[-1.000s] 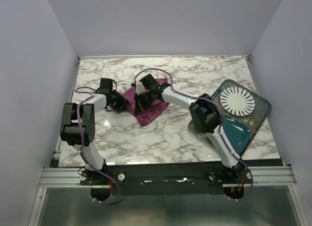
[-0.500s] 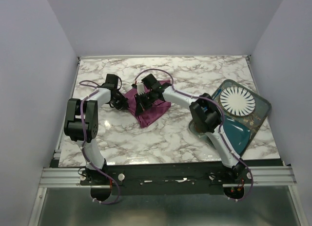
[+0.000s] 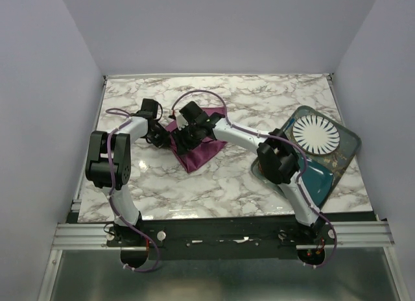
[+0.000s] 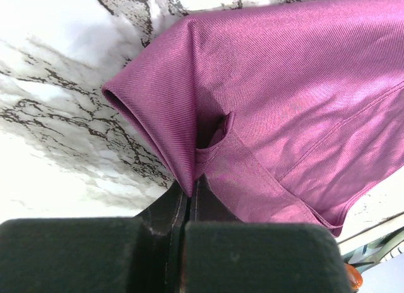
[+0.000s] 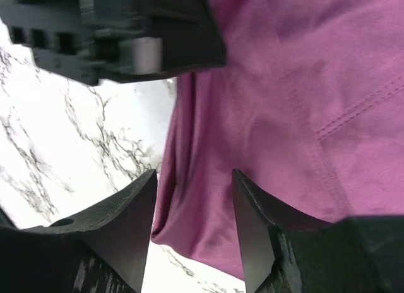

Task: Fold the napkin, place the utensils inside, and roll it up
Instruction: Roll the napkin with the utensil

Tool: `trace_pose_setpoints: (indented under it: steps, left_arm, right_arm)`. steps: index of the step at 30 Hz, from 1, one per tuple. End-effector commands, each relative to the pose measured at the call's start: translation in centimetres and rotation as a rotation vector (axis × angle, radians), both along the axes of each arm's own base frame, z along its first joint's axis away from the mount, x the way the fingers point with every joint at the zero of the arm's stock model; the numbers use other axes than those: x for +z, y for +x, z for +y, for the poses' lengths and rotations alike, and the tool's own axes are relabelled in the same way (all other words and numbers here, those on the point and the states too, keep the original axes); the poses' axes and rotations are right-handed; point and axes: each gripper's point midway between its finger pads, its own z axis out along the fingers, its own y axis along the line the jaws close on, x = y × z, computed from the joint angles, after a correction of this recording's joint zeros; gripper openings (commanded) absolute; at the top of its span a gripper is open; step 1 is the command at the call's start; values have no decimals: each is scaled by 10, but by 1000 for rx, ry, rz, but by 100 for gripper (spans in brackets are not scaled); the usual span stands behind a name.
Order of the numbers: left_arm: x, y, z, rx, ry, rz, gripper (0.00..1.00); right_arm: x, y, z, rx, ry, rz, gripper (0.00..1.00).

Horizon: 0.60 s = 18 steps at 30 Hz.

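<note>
Napkin: folded edge pinched in my left gripper, right gripper spread over cloth, open marble table beside both.

Clad in glossy white shells, broken at every joint by chunky black motor housings: left arm and right arm alike. Strung with thin purple cable from base to wrist, slack in loops. Left gripper moulded in matte black, blocky and square-edged, with flat narrow pads. Right gripper equally black, fingers thick, wedge-shaped, bevelled along the inner edges, dulled with fine grey scuffing; small round hole sunk in one.
</note>
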Motion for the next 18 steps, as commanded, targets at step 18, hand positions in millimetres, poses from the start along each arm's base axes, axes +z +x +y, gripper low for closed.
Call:
trace_pose_setpoints:
  steps: [18]
  left_arm:
    - [-14, -21, 1, 42, 3, 112, 0]
  right_arm:
    - [-39, -7, 0, -55, -365, -436, 58]
